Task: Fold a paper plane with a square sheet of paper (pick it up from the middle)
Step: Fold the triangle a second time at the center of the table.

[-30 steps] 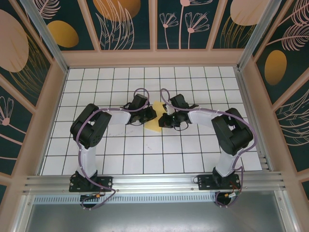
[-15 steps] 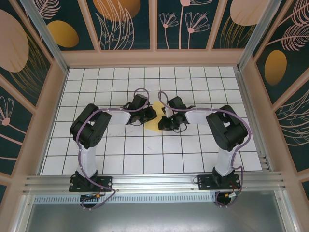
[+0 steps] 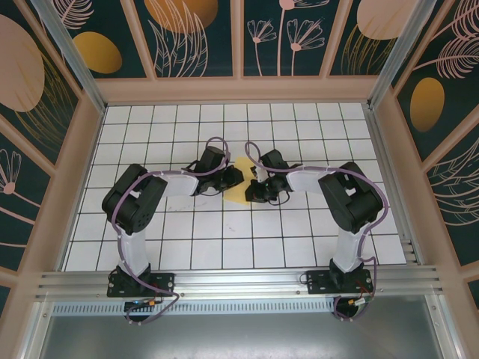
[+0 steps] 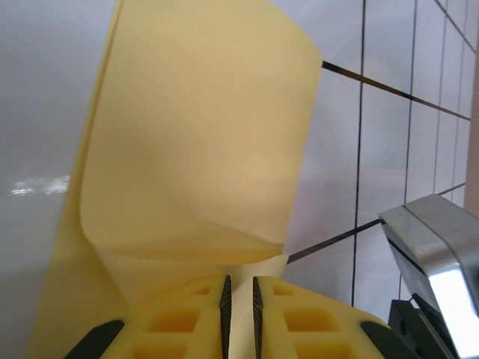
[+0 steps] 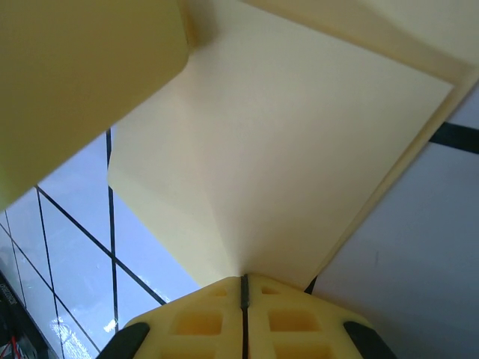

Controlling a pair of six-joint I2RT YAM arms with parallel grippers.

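Observation:
The pale-yellow sheet of paper (image 3: 241,182) lies partly folded on the white grid table (image 3: 224,239), between the two grippers at the centre. In the left wrist view a flap of the paper (image 4: 202,134) curls up in front of my left gripper (image 4: 239,299). Its jaws stand a narrow gap apart, with paper showing in the gap. My left gripper (image 3: 230,179) sits at the sheet's left edge. My right gripper (image 5: 243,288) is shut on the paper (image 5: 284,149), pinching a crease that fans out from the pads. It (image 3: 253,188) holds the sheet's right side.
Wooden walls (image 3: 239,90) ring the table on three sides and a metal rail (image 3: 239,283) runs along the near edge. A grey metal part (image 4: 434,247) shows at the lower right of the left wrist view. A blurred yellow shape (image 5: 75,82) sits close above the paper.
My right gripper moved down onto the paper. The left arm's elbow has swung out to the left while its gripper stayed at the sheet.

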